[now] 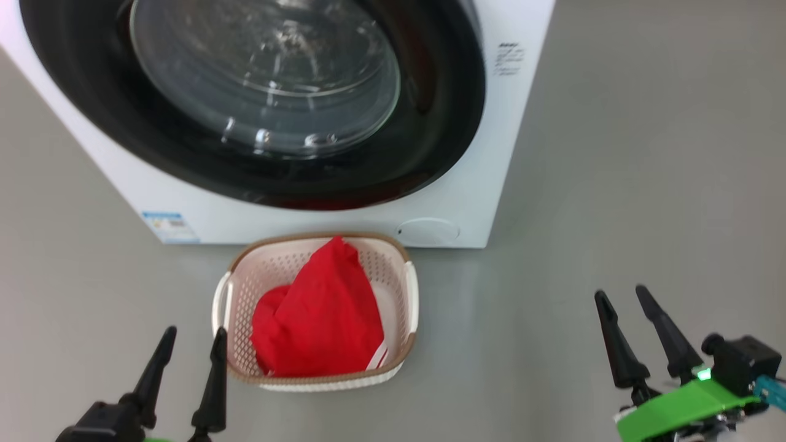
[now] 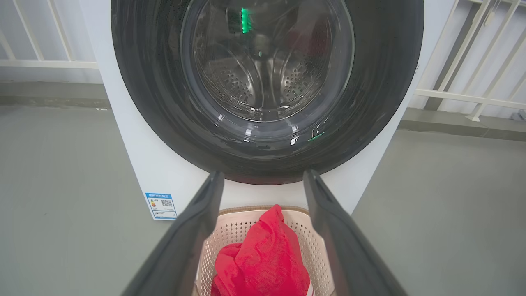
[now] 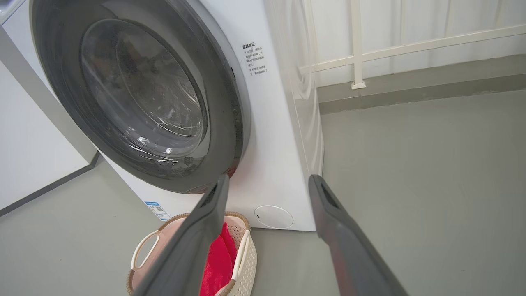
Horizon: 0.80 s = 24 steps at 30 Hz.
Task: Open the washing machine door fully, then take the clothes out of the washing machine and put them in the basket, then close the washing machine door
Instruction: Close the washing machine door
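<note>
white washing machine bears an unreadable blue label; left claw and right claw gape empty.

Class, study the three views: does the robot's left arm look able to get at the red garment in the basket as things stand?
Probably yes: the red garment lies uncovered in the open-topped basket, the left gripper stands open near its rim, and nothing lies between them.
</note>
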Motion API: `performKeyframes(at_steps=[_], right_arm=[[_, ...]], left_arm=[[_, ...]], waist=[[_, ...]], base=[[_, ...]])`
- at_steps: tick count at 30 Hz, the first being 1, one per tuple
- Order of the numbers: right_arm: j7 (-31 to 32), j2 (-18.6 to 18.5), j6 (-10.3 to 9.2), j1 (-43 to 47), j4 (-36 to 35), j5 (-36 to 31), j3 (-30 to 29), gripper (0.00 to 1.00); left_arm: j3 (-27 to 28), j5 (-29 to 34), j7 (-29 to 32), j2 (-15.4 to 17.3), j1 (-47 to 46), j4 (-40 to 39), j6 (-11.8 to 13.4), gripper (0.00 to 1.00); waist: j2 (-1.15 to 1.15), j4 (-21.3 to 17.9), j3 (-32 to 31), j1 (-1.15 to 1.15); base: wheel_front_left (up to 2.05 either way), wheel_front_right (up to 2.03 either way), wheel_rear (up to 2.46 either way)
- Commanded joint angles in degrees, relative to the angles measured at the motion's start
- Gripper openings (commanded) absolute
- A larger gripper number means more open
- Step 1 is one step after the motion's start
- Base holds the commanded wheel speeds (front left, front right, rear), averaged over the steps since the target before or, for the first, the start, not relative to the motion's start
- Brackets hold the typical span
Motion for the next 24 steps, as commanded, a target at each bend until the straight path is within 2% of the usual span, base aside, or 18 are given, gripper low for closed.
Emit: performKeyframes(at_steps=[1, 12, 24], right_arm=[[-0.3, -0.4, -0.06, 0.4, -1.2, -1.0, 0.8, 1.00], [-0.3, -0.3, -0.06, 6.9, -1.3, -1.7, -2.4, 1.00], [-0.3, 0.2, -0.06, 10.3, -2.1, -2.1, -4.8, 1.00]], left_arm=[[2.2, -0.1, -0.4, 1.5, -0.1, -1.3, -0.3, 1.00], [2.1, -0.7, -0.4, 3.5, 2.7, -1.9, -0.3, 1.00], [2.9, -2.2, -0.4, 3.9, 4.6, -2.3, -0.3, 1.00]], waist=[[0.00, -2.3, -2.5, 0.00], [0.00, -4.9, -6.0, 0.00], [0.00, -6.5, -6.7, 0.00]], base=[[0.00, 0.00, 0.00], [0.00, 0.00, 0.00], [0.00, 0.00, 0.00]])
